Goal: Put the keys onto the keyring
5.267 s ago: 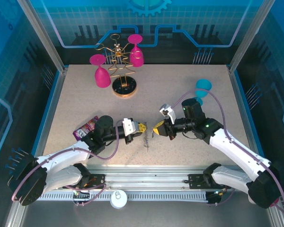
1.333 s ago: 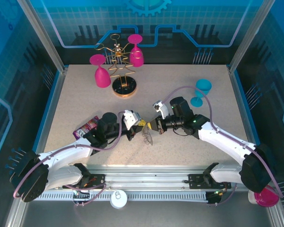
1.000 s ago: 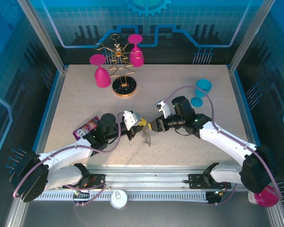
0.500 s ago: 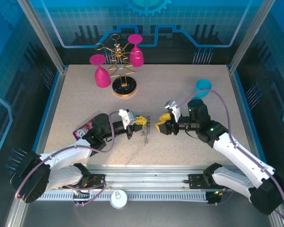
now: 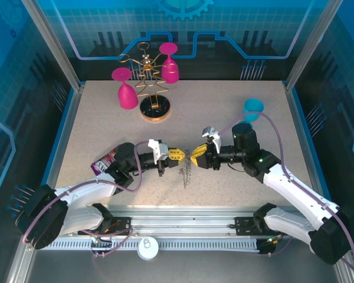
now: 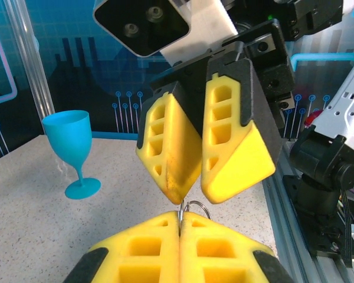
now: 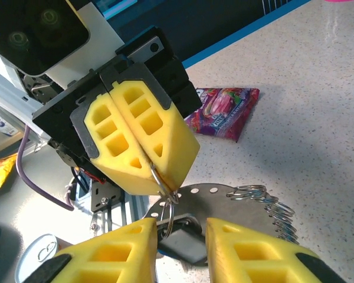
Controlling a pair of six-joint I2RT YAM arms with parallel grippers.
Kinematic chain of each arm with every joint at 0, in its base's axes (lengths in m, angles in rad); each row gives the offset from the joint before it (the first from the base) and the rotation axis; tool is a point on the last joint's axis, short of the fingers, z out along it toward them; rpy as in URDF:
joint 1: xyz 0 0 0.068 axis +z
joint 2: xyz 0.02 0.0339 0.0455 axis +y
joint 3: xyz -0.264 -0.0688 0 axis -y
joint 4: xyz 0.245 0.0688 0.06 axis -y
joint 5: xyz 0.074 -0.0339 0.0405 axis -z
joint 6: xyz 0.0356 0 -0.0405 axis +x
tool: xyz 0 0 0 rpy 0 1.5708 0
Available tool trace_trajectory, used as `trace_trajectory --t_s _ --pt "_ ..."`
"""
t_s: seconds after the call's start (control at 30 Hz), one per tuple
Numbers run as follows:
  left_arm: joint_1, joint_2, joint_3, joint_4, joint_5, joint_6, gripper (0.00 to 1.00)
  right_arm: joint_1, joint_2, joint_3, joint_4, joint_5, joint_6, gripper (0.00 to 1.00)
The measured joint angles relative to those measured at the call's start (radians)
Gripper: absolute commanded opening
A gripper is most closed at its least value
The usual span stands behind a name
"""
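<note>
Yellow foam pads of the left gripper [image 7: 155,175] are pressed flat together, with a small wire loop of the keyring [image 7: 263,199] pinched at their very tip. The rest of the bundle hangs from that loop: a perforated metal plate [image 7: 211,197] and a run of linked rings. In the top view it dangles between the two arms over the table [image 5: 106,130].

Nose to nose with it stands the right gripper [image 6: 196,197], its jaws part-way apart, one on each side of the pinched loop. Between its pads sits a grey, dark-rimmed piece, probably the head of one of the keys [image 7: 178,243]. The wrist view is too close to be sure of that, or to say whether both pads press it. It looks flanked rather than clamped.

Judged from this, the step in hand is threading a key onto the loop. To do it well, the left arm should act as a steady vice and not twist, since it holds only thin wire at the pad tips. The right one should first close squarely on the key's head. It can then bring the key's hole to the loop's free end and feed it round in small moves. It should never tug away from the left pads, or the loop may slip out and the bundle drop.
</note>
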Motion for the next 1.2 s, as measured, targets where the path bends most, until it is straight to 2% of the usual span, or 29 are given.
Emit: trace_trajectory --t_s 0.13,0.33,0.57,0.63,0.67,0.7,0.77,0.9,1.03,1.2 --pt "0.0 0.0 -0.008 0.006 0.004 0.0 0.0 0.008 0.029 0.0 0.017 -0.01 0.017 0.21" --pt "0.0 0.0 -0.01 0.01 0.011 0.0 0.0 0.02 0.057 0.0 0.04 -0.022 0.048 0.0" --pt "0.003 0.0 -0.01 0.011 0.018 -0.002 0.0 0.028 0.081 -0.001 0.082 -0.021 0.074 0.0" --pt "0.004 -0.001 -0.01 0.011 0.018 -0.002 0.0 0.029 0.081 -0.001 0.084 -0.019 0.077 0.07" --pt "0.004 -0.002 -0.01 0.01 0.018 -0.002 0.0 0.029 0.079 -0.001 0.082 -0.016 0.076 0.16" --pt "0.003 -0.002 -0.01 0.01 0.018 -0.002 0.0 0.029 0.076 -0.001 0.077 -0.011 0.072 0.29" --pt "0.003 -0.005 -0.01 0.012 0.02 -0.002 0.0 0.027 0.058 -0.002 0.056 0.027 0.063 0.4" --pt "0.003 -0.007 -0.01 0.016 0.012 -0.002 0.0 0.023 -0.029 -0.021 0.02 0.109 0.021 0.48" --pt "0.003 -0.007 -0.01 0.016 0.002 -0.002 0.0 0.023 -0.139 -0.085 0.022 0.188 -0.047 0.5" --pt "0.003 -0.007 -0.01 0.015 -0.007 -0.002 0.0 0.059 -0.199 -0.193 0.092 0.218 -0.133 0.51"
